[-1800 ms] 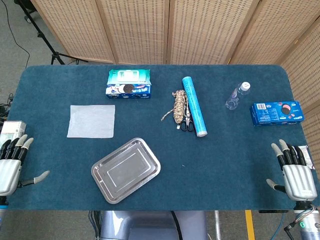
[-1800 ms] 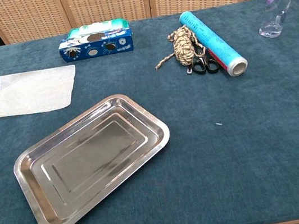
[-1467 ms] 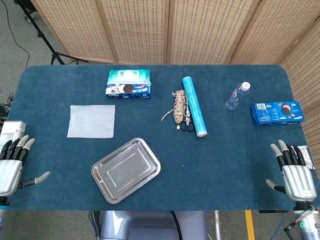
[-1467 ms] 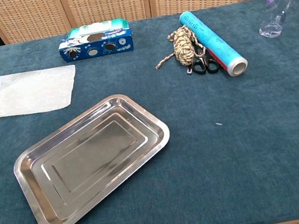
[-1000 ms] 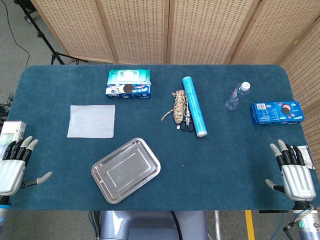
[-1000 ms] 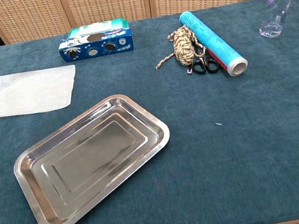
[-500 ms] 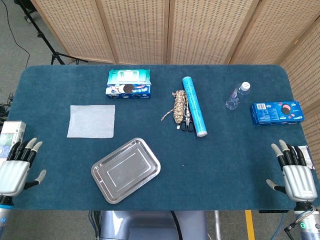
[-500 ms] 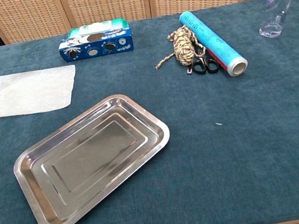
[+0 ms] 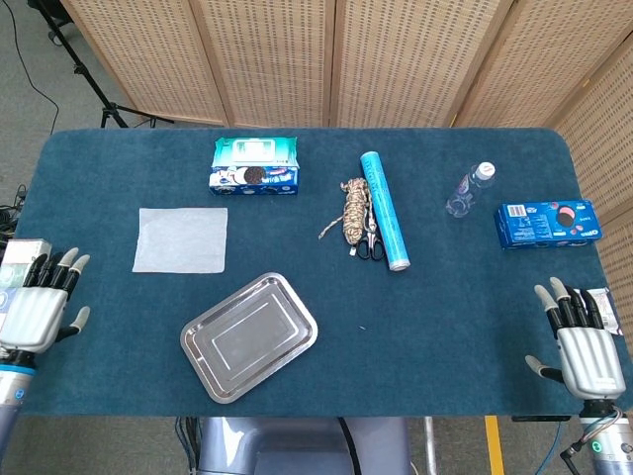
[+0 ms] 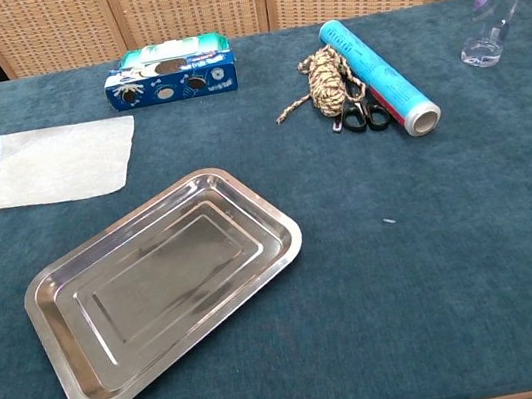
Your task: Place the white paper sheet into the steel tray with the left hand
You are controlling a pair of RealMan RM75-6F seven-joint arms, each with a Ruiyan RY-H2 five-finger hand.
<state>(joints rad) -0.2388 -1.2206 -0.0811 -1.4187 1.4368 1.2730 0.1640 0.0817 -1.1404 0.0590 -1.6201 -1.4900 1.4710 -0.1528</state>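
Note:
The white paper sheet (image 9: 182,239) (image 10: 56,164) lies flat on the blue tabletop at the left. The steel tray (image 9: 203,373) (image 10: 67,385) sits empty and slanted near the front edge, to the right of and nearer than the sheet. My left hand (image 9: 40,307) hovers at the table's left front corner, fingers spread, holding nothing, well left of the sheet. At the right front corner my right hand (image 9: 582,348) is also spread and empty. Neither hand shows in the chest view.
A blue cookie pack (image 9: 255,165) lies at the back, behind the sheet. A rope bundle (image 9: 353,210), scissors (image 9: 370,244) and a blue roll (image 9: 384,210) lie mid-table. A water bottle (image 9: 469,190) and a blue cookie box (image 9: 547,223) are at the right.
My left hand has lowered and moved slightly forward along the table's left edge, its thumb drawing in. The right hand, sheet and tray have stayed put.

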